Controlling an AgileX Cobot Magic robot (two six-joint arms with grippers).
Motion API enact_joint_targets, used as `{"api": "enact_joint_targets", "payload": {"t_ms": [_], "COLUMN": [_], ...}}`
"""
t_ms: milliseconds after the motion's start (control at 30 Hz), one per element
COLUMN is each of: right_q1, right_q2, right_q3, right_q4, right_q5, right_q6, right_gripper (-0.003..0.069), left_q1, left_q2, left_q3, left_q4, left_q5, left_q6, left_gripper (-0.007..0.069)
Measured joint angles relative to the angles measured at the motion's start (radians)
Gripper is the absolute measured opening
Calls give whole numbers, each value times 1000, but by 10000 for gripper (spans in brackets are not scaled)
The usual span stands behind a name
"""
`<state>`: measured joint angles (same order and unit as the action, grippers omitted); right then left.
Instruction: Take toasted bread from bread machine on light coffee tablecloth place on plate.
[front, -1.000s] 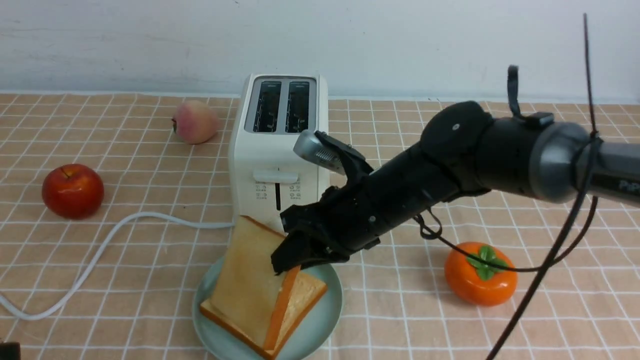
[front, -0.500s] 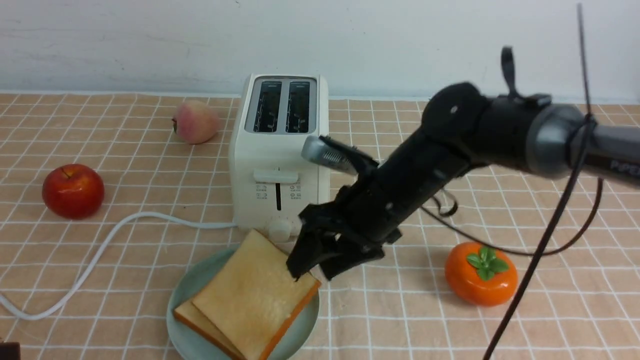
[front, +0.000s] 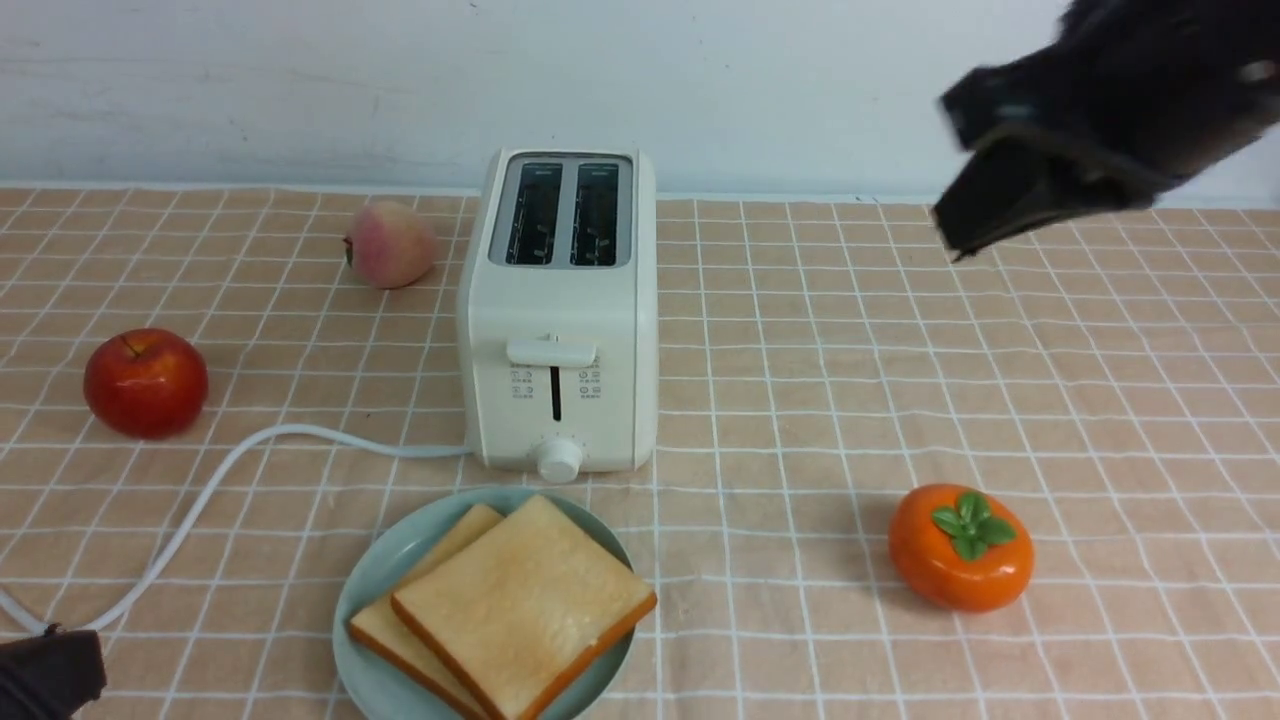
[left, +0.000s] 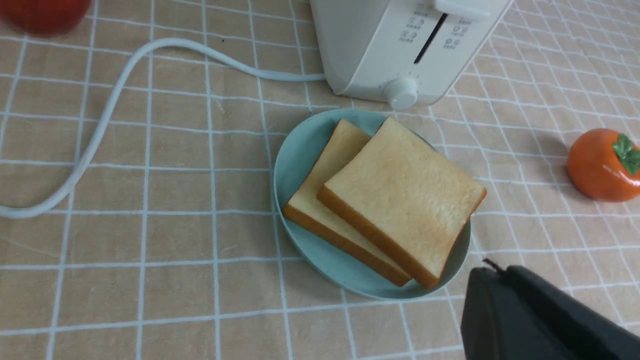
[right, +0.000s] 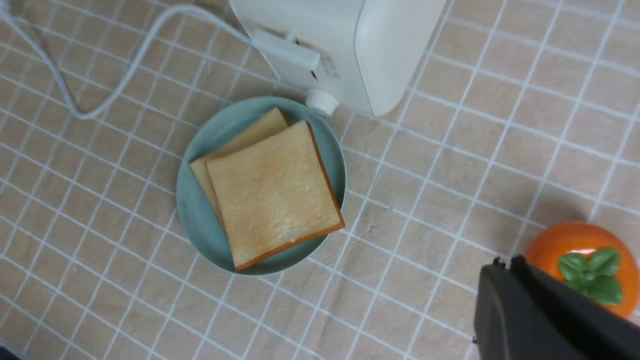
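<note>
My left jaws (front: 50, 672) just poke in low at the near left corner. Too little shows, so I can't tell their gap. A red apple (front: 146, 382) and a peach (front: 390, 243) sit off left, and a white cord (front: 215, 478) snakes over the light coffee tablecloth (front: 800, 330), soft cloth with a thin white grid. The plate (front: 362, 600), smooth mint green with a low rim, sits just in front of the bread machine (front: 560, 320), close by its knob (front: 559, 460). Both slices of toasted bread (front: 525, 605) lie flat on it, the top one covering most of the lower, corners turned diagonal. They're square, so no real long axis, with pale porous faces and orange-brown crust. The bread machine is glossy cream and rounded, and both slots look empty. An orange persimmon (front: 960, 548) sits off right. My right jaws (front: 985, 170) hang high at far right, blurred, gap unreadable, nothing seen in them. The bread lies right and slightly ahead of the left jaws, down-left and well apart from the right. The left arm is nearer. I judge the placing done.
</note>
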<state>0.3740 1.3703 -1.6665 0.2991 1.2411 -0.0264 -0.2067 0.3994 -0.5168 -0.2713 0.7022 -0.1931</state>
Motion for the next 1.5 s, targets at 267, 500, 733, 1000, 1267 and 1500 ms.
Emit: {"api": "enact_joint_targets", "payload": {"t_ms": [267,500,733,1000,1267,1500], "right_q1": [0,0,0,0,0,0], "right_q2": [-505,-989,-1311,-1342,-1342,-1343], "right_q3": [393,1041,1418,1446,1447,1447], "right_q4": [-186,-323,-412,-416,-416,-416], "right_q5": [-247,-799,-1176,-1226,-1227,-1227], "right_q6": [37,212,253,254,254,256], "right_gripper": [-15,-8,-3,74,110,115], "left_q1": [0,0,0,0,0,0], "left_q2": [0,0,1,1,1,1], "left_q3": [51,56,56,56,56,56], "left_q4": [-29,-31,-32,-32,-32,-32], "left_q5": [-123,-183,-192,-196,-196,-196], "left_q6": [-1,-1,-1,-1,-1,-1], "left_gripper": [-14,-14,-14,-14,-14,-14]}}
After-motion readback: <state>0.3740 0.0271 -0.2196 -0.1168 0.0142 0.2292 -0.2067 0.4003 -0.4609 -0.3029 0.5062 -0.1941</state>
